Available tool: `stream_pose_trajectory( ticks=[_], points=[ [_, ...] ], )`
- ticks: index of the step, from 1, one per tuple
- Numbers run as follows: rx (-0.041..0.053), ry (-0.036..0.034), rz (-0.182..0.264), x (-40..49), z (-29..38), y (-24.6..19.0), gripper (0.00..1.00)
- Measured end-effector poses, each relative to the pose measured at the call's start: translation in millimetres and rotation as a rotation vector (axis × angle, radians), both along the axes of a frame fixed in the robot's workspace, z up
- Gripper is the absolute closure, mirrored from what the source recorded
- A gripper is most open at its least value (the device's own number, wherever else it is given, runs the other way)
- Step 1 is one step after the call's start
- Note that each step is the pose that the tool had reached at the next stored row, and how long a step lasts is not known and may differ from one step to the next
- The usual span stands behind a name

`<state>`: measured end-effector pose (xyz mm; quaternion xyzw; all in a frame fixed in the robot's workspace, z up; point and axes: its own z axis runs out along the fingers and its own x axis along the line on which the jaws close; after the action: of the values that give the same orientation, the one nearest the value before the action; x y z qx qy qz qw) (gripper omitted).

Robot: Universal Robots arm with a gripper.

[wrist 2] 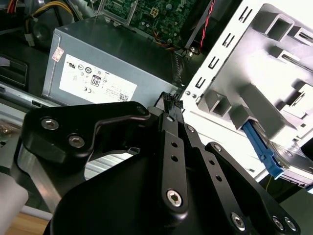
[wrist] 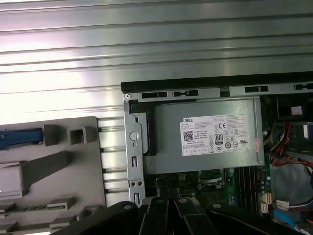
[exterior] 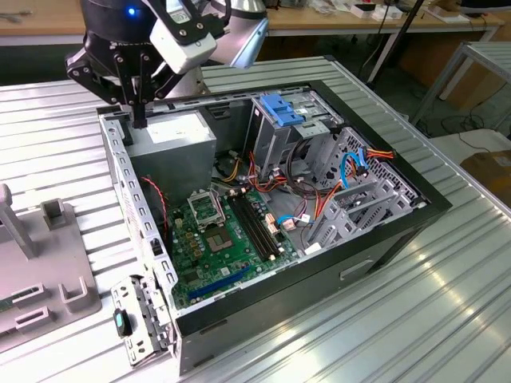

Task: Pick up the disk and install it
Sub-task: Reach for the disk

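Item 1, desk: a ribbed metal desk carries an open computer case lying on its side, with a grey fixture plate just beside it toward the desk edge at the exterior view's left.

Item 2, gripper: the gripper hangs over the case corner nearest the far desk edge, pointing down at the edge of the grey power supply next to the perforated case wall. In both wrist views its 2 black fingers converge at the tips, gripper and gripper, clenched with nothing between them. Whether the tips touch the power supply cannot be determined.

Item 3, disk: the disk sits outside the case, in the fixture plate, its blue carrier lying along the plate's grey blocks. The second wrist view shows the disk as a blue carrier edge with grey metal behind it, held in the fixture plate. It is well apart from the gripper and unheld.

Item 4, case interior: the green motherboard lies beside the power supply. The metal drive cage, topped by a blue latch, stands on the case side away from the fixture plate, with loose cables next to it.
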<state>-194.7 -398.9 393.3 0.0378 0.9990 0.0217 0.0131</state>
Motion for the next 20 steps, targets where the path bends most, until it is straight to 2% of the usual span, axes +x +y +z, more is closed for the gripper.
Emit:
stream_pose_trajectory(
  ticks=[6, 14, 17, 20],
  points=[
    [-0.0001, 0.0001, 0.000, -11.3, 0.1, 0.0, 0.89],
    [0.0000, 0.0000, 0.000, -32.1, -0.1, 0.0, 0.89],
    [0.0000, -0.0001, 0.000, -47.2, -0.1, 0.0, 0.89],
    [-0.0001, 0.0001, 0.000, -48.3, -0.1, 0.0, 0.89]
  ],
)
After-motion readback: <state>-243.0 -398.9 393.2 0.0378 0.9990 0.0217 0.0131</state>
